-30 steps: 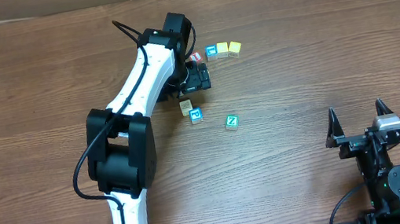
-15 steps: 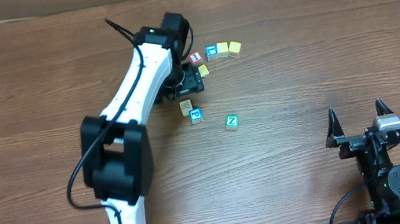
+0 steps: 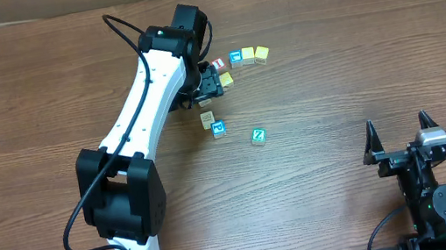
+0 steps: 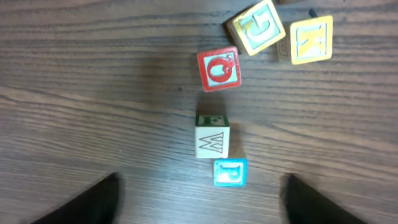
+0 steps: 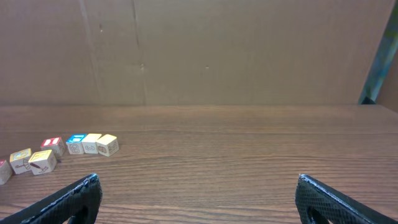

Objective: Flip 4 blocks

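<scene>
**Left claw spread over the blue/pale pair, ten cubes on the table**

The wooden table [image 3: 371, 49] fills my overhead view, and a cardboard wall [image 5: 199, 50] stands behind it in the right wrist view. The left arm [image 3: 147, 92] reaches from the near edge up to the cube cluster. The right arm [image 3: 434, 200] sits low right.

My left gripper [image 4: 202, 179] is spread wide and pinches nothing. Its fingers [image 4: 87, 202] are blurred dark shapes in the bottom corners of the left wrist view. My right gripper [image 3: 396, 121] is spread fully, empty, and well apart from every cube.

Task blocks against the left claw, in the left wrist view:
- The blue block [image 4: 230, 172] lies between the two fingers, nearer the one on the picture's right, and is untouched.
- The pale block [image 4: 212, 137] shows a W face with a green face above it. It sits just beyond the blue block's upper-left corner; I can't tell whether they touch.
- The red-faced block [image 4: 219, 69], marked Q, lies farther out on the same line, apart from the pale block.
- The teal Z block [image 3: 258, 136] is outside that view. Overhead it lies alone, lower right of the blue/pale pair and away from the claw.

Counts:
- Overhead shows nine cubes: the blue, pale and teal ones, a second blue-faced cube [image 3: 235, 57], a red cube [image 3: 217, 63], three yellowish cubes [image 3: 249, 54] and one partly hidden under the claw. One yellowish cube sits at the claw's right edge.
- I can't tell whether the overhead red cube is the Q one.
- The left wrist view shows five: the three above plus a G cube [image 4: 255, 28] and a K cube [image 4: 311, 40], just beside each other.
- The right wrist view shows seven by my count, small, at far left.
- There are two arms and two grippers.
</scene>
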`<state>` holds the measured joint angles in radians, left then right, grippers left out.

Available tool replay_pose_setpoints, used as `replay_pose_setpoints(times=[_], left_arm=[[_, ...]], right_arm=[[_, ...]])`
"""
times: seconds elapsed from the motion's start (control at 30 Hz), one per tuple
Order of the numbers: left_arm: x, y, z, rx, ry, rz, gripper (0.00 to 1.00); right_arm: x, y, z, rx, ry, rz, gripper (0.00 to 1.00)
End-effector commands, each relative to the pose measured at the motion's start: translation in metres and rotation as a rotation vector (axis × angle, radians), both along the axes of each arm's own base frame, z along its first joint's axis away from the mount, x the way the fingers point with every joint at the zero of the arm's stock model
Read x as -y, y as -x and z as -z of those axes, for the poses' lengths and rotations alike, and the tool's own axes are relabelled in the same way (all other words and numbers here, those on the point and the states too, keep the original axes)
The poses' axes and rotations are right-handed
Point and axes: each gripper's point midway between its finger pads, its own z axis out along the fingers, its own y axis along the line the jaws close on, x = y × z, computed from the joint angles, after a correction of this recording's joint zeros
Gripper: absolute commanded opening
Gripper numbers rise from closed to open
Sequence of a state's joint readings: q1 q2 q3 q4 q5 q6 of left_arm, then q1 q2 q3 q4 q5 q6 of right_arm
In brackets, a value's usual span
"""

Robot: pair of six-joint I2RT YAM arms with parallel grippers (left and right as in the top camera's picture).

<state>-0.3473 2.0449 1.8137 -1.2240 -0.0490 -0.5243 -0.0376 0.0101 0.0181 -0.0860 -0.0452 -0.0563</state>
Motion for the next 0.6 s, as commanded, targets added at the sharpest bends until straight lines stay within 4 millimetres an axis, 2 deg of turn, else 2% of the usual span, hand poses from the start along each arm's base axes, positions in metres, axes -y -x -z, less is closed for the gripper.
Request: replay_pose_setpoints(times=[0.0, 0.1, 0.57], left_arm=[[0.0036, 0.0068, 0.0003, -0.015, -0.008, 0.008, 0.62], [0.0053, 0.0091, 0.0020, -0.020, -0.013, 0.015, 0.57], [0.0085, 0.0074, 0.0060, -0.009, -0.010, 0.021, 0.54]], right_arm=[[-0.0014, -0.0002, 0.0021, 0.002, 0.004, -0.006, 1.00], [-0.0014, -0.0002, 0.0020, 0.003, 0.004, -0.006, 1.00], [-0.0014, -0.0002, 0.0020, 0.003, 0.004, -0.006, 1.00]])
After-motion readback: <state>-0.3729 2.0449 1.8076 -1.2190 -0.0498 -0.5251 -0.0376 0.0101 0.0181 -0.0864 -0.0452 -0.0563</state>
